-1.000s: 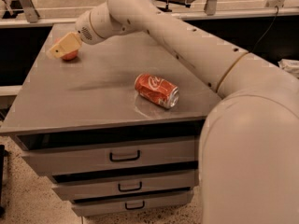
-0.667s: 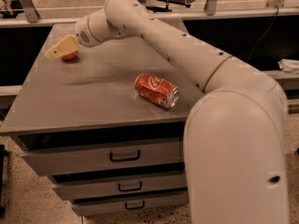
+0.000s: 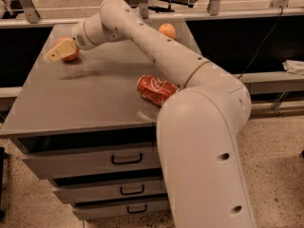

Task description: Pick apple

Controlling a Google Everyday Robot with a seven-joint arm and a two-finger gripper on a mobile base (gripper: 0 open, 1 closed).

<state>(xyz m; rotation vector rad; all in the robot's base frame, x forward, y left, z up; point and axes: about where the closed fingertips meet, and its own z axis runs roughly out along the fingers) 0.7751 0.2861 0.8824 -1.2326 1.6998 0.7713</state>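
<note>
At the desk's far left corner our gripper was right at the apple, mid-grasp we judged; not yet clamped, only starting to close. Next: lift cleanly.

Coca-Cola script on red can

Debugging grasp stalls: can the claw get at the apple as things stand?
Probably yes. The claw sits right against the apple at a far corner of the table, with nothing between them. The can and orange lie well clear.
</note>
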